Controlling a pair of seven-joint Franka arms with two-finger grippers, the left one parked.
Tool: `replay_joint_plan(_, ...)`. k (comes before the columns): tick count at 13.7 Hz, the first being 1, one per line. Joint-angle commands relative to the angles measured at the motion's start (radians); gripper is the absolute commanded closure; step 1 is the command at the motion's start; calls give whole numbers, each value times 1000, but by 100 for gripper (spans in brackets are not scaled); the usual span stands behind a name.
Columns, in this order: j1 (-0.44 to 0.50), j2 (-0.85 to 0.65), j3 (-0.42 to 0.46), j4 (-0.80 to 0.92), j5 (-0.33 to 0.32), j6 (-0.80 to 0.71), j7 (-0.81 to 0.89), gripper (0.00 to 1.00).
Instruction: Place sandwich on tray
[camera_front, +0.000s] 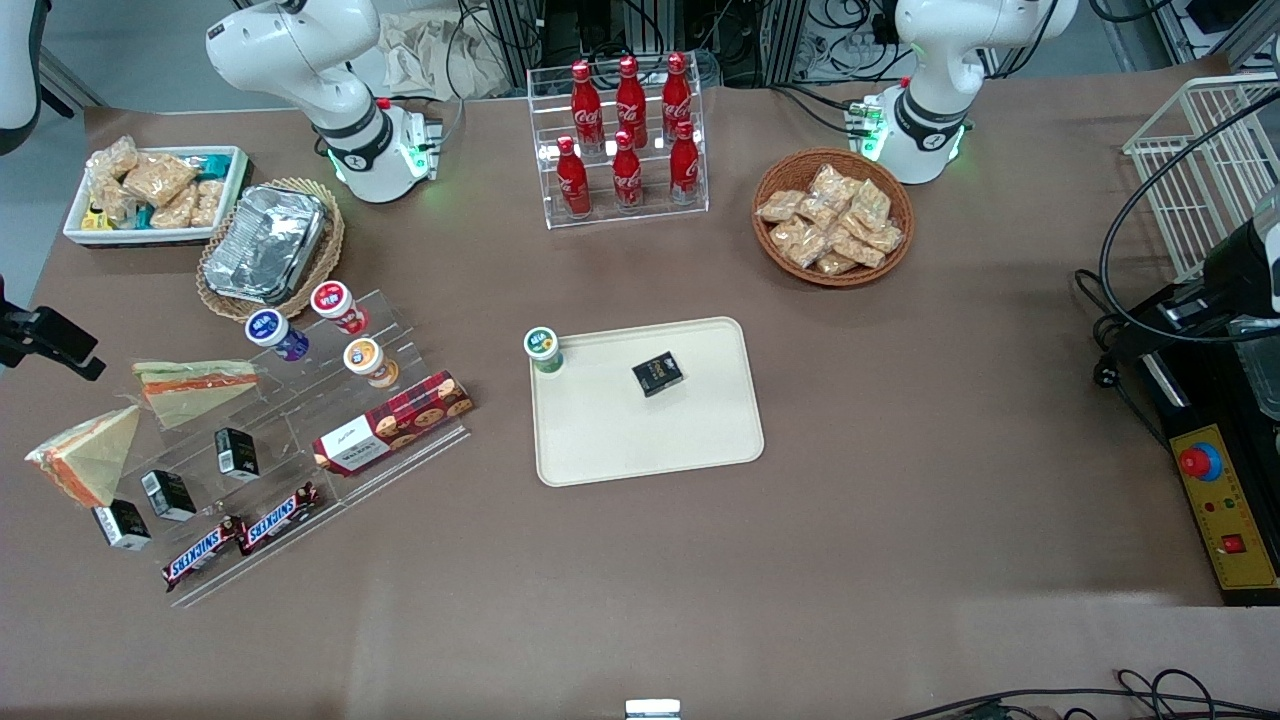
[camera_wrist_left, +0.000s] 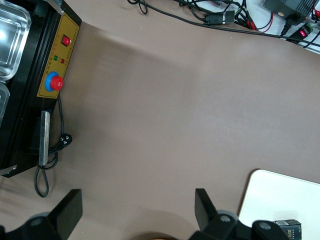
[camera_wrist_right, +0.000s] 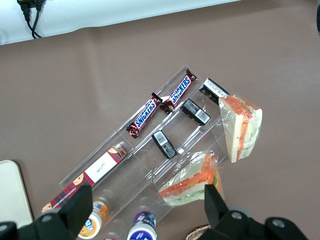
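The sandwich (camera_front: 85, 455) (camera_wrist_right: 240, 127) is a wrapped wedge with an orange-red and white filling edge. It leans at the end of the clear display stand (camera_front: 300, 440), toward the working arm's end of the table. The cream tray (camera_front: 650, 440) (camera_wrist_right: 10, 195) lies at the table's middle, with a green-lidded cup (camera_front: 542, 348) and a small black box (camera_front: 657, 373) on it. My gripper (camera_wrist_right: 147, 197) hangs open high above the stand, over the small cups, holding nothing. It is apart from the sandwich and is at the left edge of the front view.
A second wrapped wedge with a green strip (camera_front: 195, 385) (camera_wrist_right: 192, 180) lies on the stand beside the sandwich. The stand also holds Snickers bars (camera_front: 240, 535), black boxes, a red biscuit box (camera_front: 392, 422) and lidded cups. A foil container (camera_front: 265, 245), snack bin (camera_front: 155, 190), cola rack (camera_front: 625, 140) and basket (camera_front: 833, 218) stand farther from the camera.
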Motion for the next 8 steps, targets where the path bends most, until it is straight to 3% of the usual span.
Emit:
replay_joint_plan(1, 0, -7, -1, 12, 7, -32, -1, 1)
replay_joint_plan(7, 5, 2, -1, 14, 4, -20, -1, 1)
replay_joint_plan(8, 3, -3, 1, 14, -23, -27, -10, 1)
